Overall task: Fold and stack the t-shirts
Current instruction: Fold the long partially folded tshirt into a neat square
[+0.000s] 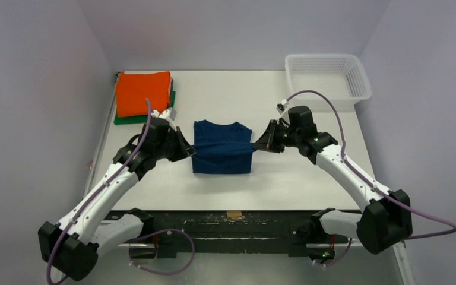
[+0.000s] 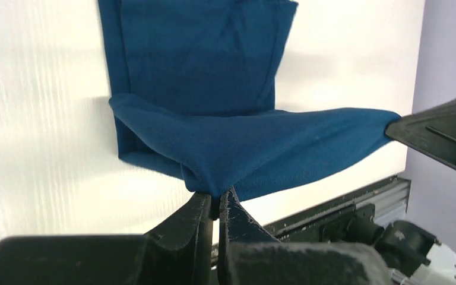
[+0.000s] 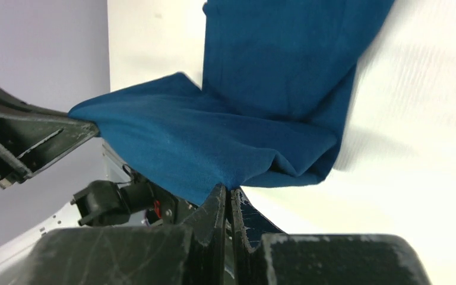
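Note:
The navy blue t-shirt (image 1: 222,148) lies mid-table, folded narrow, its print hidden. My left gripper (image 1: 190,149) is shut on the shirt's left corner, and my right gripper (image 1: 255,145) is shut on its right corner. Between them the near part of the shirt is lifted and stretched taut above the flat far part. The left wrist view shows the cloth (image 2: 243,142) pinched at my fingertips (image 2: 215,199); the right wrist view shows the same cloth (image 3: 214,136) at my fingertips (image 3: 228,193). A folded orange t-shirt (image 1: 143,92) lies on a folded green one (image 1: 120,119) at the back left.
A white plastic mesh basket (image 1: 328,75) stands at the back right corner. The table's (image 1: 297,178) black front rail runs along the near edge between the arm bases. Grey walls close in the left, back and right sides.

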`<control>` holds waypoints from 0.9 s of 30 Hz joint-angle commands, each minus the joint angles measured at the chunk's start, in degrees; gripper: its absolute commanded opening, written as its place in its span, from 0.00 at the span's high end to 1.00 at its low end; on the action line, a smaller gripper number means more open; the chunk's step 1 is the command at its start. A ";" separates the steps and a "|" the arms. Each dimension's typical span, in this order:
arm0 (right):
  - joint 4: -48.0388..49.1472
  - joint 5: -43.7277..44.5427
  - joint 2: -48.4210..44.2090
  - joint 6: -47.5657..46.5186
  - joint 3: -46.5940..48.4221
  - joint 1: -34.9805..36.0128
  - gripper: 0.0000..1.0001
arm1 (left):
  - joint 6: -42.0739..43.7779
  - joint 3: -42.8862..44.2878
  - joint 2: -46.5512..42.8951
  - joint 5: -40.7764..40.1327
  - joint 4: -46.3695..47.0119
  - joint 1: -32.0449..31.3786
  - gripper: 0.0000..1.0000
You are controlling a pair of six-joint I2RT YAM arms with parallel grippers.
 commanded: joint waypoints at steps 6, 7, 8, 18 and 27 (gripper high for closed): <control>4.12 -3.95 18.14 -4.68 13.74 -7.42 1.00 | 7.88 13.87 21.49 7.94 5.75 9.89 1.00; 4.46 -4.16 19.93 -4.69 15.30 -7.69 1.00 | 7.92 15.11 23.92 10.15 5.86 10.98 1.00; 4.66 -4.18 21.91 -4.58 16.82 -7.83 1.00 | 8.00 16.26 26.34 11.72 6.23 11.89 1.00; 6.98 -2.53 36.59 -1.91 26.98 -9.49 1.00 | 8.56 29.92 47.06 16.41 5.60 17.42 1.00; 8.35 2.07 47.44 -1.48 33.71 -10.37 0.98 | 8.86 43.62 63.20 17.03 2.60 18.32 0.92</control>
